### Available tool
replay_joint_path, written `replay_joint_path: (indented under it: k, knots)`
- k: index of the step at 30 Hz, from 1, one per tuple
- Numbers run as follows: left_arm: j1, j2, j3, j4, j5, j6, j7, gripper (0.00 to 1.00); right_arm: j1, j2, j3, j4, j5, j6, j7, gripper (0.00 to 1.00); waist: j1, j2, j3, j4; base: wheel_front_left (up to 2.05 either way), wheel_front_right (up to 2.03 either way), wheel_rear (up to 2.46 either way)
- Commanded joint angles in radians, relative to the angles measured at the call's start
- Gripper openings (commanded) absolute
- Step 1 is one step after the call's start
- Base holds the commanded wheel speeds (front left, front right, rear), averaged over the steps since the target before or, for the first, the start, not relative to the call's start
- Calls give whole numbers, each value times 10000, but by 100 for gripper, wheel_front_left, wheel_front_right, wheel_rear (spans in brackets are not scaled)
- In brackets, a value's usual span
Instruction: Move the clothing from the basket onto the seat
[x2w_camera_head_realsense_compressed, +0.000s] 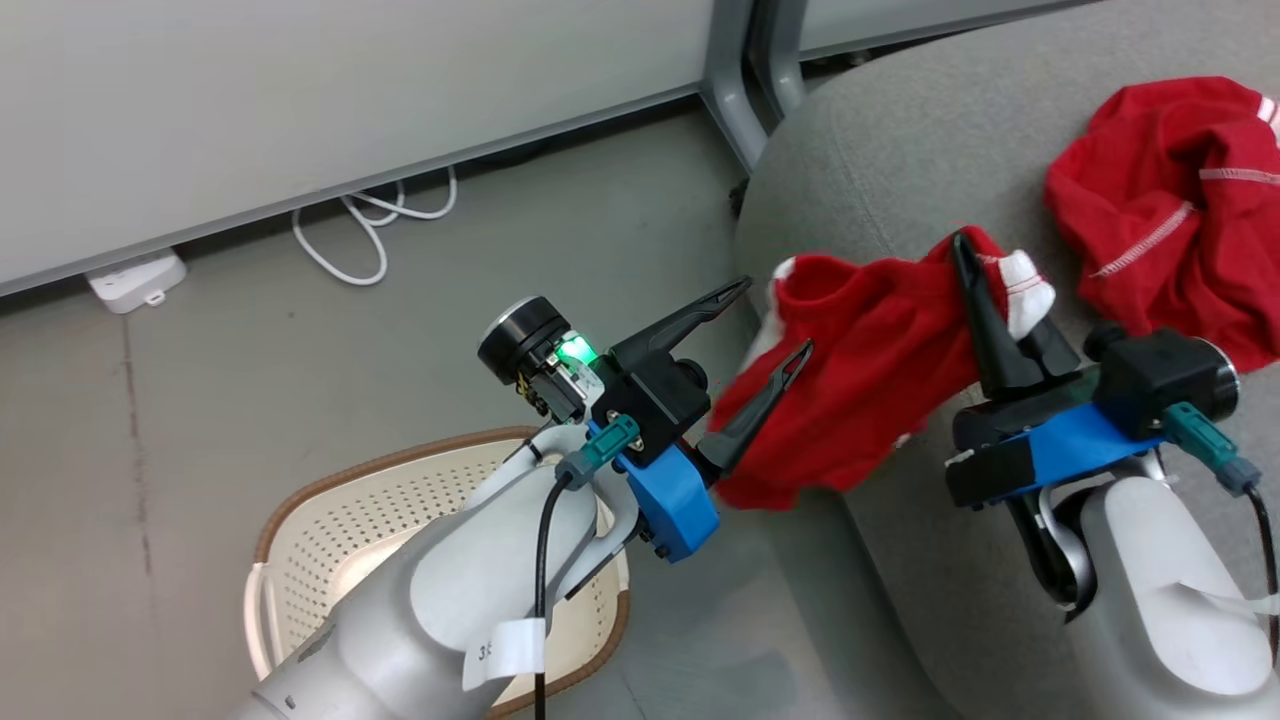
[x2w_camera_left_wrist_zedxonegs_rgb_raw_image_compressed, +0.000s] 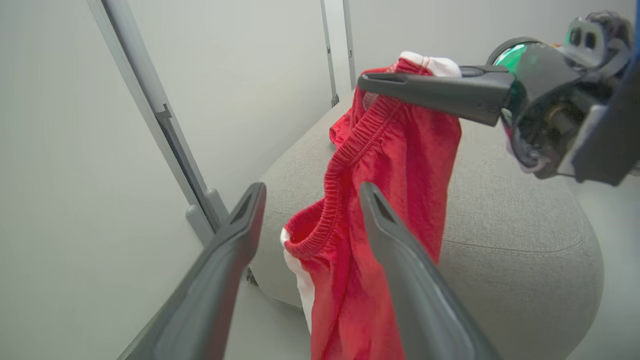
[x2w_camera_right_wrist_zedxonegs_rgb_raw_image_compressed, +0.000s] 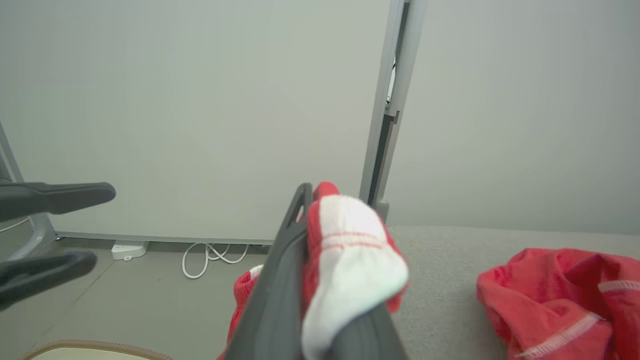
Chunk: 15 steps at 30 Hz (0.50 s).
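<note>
Right pincer (x2w_camera_head_realsense_compressed: 966, 250) clamps the hanging garment (x2w_camera_head_realsense_compressed: 870, 370) by its white trim, held high so it clears the seat (x2w_camera_head_realsense_compressed: 900, 140) edge | left pincer (x2w_camera_head_realsense_compressed: 777, 315) gapes open beside it | other garment (x2w_camera_head_realsense_compressed: 1170, 230) lies on seat | basket (x2w_camera_head_realsense_compressed: 350, 520) on floor.

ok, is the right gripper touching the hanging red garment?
Touching. Right wrist view: right gripper fingers clamp the hanging garment, white fabric bulging out between them.
</note>
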Motion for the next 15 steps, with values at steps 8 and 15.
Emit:
replay_joint_path:
  k: [8, 15]
  knots:
    - [-136, 120, -340, -89, 101, -49, 61, 100, 403, 87, -891, -477, -154, 1, -37, 0, 0, 0, 583, -837, 0, 0, 0]
    - [-229, 140, -637, -99, 95, -75, 85, 100, 546, 205, -1317, -634, -214, 1, -37, 0, 0, 0, 867, -1203, 0, 0, 0]
